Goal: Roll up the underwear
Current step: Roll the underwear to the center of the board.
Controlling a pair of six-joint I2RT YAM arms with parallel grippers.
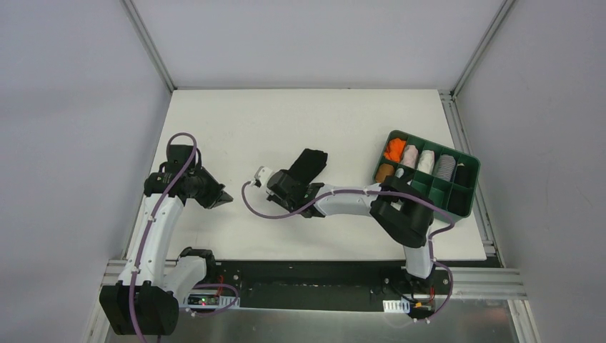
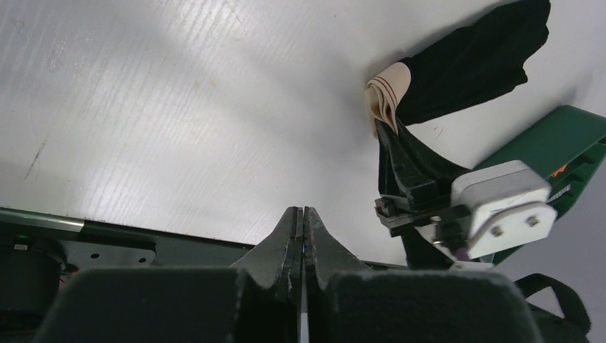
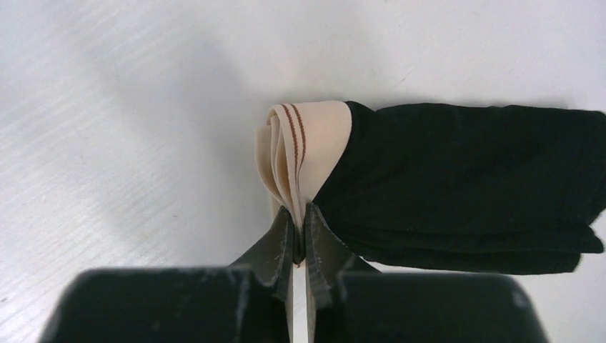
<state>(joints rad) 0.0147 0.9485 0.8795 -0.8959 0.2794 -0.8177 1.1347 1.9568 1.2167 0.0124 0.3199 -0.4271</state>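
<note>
Gripping the bunched beige waistband [image 3: 314, 139], your right gripper [image 3: 299, 218] is clamped on the black fabric boxer briefs [image 3: 464, 186] near the middle of the white worktop [image 1: 336, 114]. Their long axis points legs-first toward the far right corner. Your left gripper [image 2: 303, 214] is closed, empty, by the left edge.

Soft and matt meeting hard and faintly shining

The underwear [image 3: 464, 186] is showing as matt black knit cloth, with its waistband [image 3: 314, 143] looking like smooth beige elastic. The table [image 3: 107, 143] is giving off a soft sheen over fine ribbing. The right gripper [image 3: 299, 214] is showing dull, dark, hard fingers, and the tray [image 1: 457, 200] is looking like smooth green plastic.
</note>
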